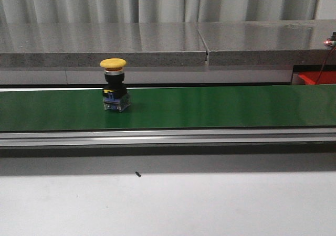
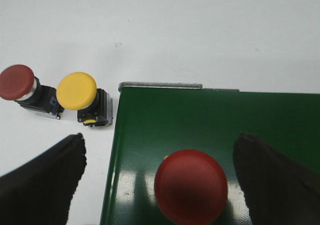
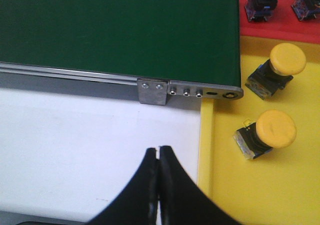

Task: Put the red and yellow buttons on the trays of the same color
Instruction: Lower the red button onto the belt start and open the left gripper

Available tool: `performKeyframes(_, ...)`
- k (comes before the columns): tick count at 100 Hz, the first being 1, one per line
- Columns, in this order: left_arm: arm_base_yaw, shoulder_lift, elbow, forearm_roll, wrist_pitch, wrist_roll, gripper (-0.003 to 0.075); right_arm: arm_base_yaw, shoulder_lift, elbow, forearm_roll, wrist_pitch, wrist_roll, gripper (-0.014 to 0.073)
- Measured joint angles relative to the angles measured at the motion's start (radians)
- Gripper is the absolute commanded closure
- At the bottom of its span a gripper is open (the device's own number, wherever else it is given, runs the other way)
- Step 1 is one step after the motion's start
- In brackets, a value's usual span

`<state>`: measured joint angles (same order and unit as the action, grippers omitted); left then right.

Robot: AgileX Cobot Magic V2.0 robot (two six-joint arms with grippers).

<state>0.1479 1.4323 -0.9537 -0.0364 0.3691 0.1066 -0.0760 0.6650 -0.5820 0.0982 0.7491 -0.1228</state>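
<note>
A yellow button [image 1: 113, 92] stands upright on the green belt [image 1: 210, 107], left of centre; neither gripper shows in the front view. In the left wrist view my left gripper [image 2: 160, 141] is open, its fingers wide apart on either side of a red button [image 2: 191, 186] that stands on the belt's end, untouched. Beside that end, a second red button [image 2: 20, 84] and a yellow button [image 2: 80, 92] lie on the white table. My right gripper [image 3: 159, 151] is shut and empty over the white table, next to the yellow tray [image 3: 260, 190]. The red tray [image 3: 285, 27] lies beyond it.
Two yellow buttons [image 3: 276, 62] [image 3: 269, 132] lie in the yellow tray, and two button bodies [image 3: 260, 5] [image 3: 306, 2] sit in the red tray. The belt's metal end bracket [image 3: 187, 91] borders the yellow tray. A grey stone ledge [image 1: 157, 44] runs behind the belt.
</note>
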Motion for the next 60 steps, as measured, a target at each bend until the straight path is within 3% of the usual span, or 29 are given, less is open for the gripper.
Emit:
performKeyframes(13,-0.026,-0.098,0.000,-0.031,0.053,0.019,0.0272,0.000,0.000,0.000,0.000,0.000,0.000,0.0659)
performKeyframes(35,-0.096,-0.257,0.000,-0.137,0.230,0.085,0.0743,0.000,0.000,0.000,0.000,0.000,0.000,0.0659)
performKeyframes(60,-0.163,-0.376,0.020,-0.195,0.402,0.093,0.0741,0.000,0.000,0.000,0.000,0.000,0.000,0.0659)
